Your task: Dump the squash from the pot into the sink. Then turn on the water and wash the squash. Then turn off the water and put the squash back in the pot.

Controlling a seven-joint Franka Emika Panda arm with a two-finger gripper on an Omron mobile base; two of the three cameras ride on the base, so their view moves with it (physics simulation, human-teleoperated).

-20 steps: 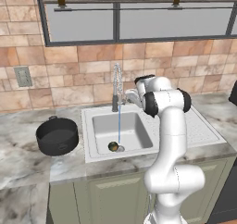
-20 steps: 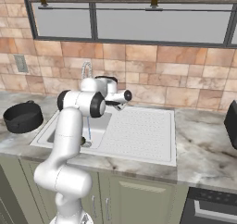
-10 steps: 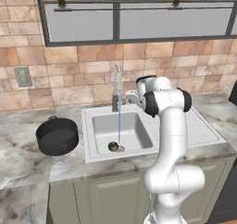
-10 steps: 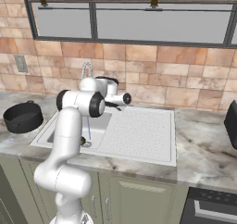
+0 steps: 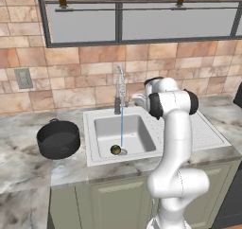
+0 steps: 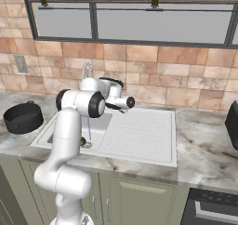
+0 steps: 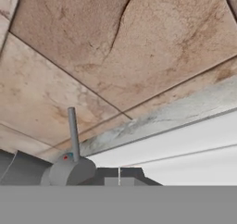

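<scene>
Squash (image 5: pixel 115 150) sits on sink (image 5: pixel 101 153) floor, right at drain, thin stream of water (image 5: pixel 121 128) dropping from faucet (image 5: pixel 118 88) just beside it. Your fingers (image 7: pixel 119 182) are pressed fully together, holding nothing, up by faucet lever (image 7: pixel 72 134) near tiled wall. Pot (image 5: pixel 58 139) stands on table (image 5: pixel 23 150) left of sink, apart from it.
</scene>
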